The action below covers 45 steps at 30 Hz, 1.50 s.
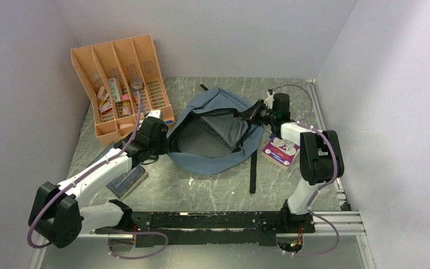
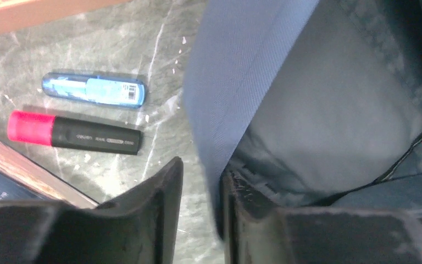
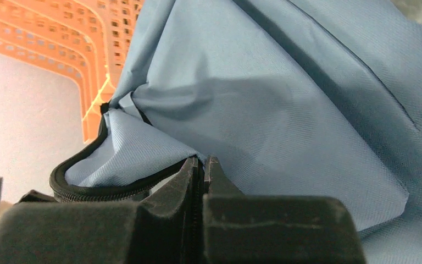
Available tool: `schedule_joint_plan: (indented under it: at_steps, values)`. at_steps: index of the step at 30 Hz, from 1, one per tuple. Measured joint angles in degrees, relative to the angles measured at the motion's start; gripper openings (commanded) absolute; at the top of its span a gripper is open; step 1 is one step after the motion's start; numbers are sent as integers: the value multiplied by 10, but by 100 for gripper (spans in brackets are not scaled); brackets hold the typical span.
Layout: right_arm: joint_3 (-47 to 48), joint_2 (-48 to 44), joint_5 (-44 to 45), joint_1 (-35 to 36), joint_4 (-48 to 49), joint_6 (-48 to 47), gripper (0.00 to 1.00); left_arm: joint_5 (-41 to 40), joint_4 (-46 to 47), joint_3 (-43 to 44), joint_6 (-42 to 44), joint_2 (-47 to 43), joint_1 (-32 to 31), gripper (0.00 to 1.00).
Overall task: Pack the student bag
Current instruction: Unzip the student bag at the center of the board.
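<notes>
The student bag [image 1: 218, 131], soft grey-blue, lies mid-table with its main opening gaping and the pale lining showing. My left gripper [image 1: 165, 147] is at the opening's left rim. In the left wrist view its jaws [image 2: 200, 168] stand a little apart: the bag's edge [image 2: 236, 82] hangs against the right finger, with a gap to the left finger. My right gripper [image 1: 250, 116] is at the right rim, and in the right wrist view it [image 3: 203, 159] is shut on the bag's [image 3: 286, 93] zippered edge, pulling the fabric taut.
An orange file organiser [image 1: 123, 84] with small items stands back left. A pink-capped black highlighter [image 2: 74, 133] and a blue tube [image 2: 93, 89] lie left of the bag. A dark notebook [image 1: 127, 180] is under my left arm. A purple book [image 1: 280, 150] and a black strap [image 1: 253, 168] lie to the right.
</notes>
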Motion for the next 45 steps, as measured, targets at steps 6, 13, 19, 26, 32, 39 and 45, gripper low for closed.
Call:
schedule_joint_plan:
  at_steps: [6,13,19,26,32,39,45]
  values:
    - [-1,44,1,-5,0,-4,0,28,-7,17,26,0,3,76]
    - [-2,48,5,-8,-8,-19,5,53,-1,142,61,1,4,58]
    - [-2,49,14,-8,-18,-31,8,131,78,198,89,66,-17,39]
    - [-2,49,15,-8,-18,-35,10,177,137,229,112,235,-130,20]
    - [-2,48,16,-8,-19,-39,15,176,164,240,108,331,-148,18]
    - [-9,28,28,-8,-34,-50,29,132,179,333,106,407,-139,16]
    - [-14,-35,70,-8,-74,-71,48,110,201,401,108,461,-118,14]
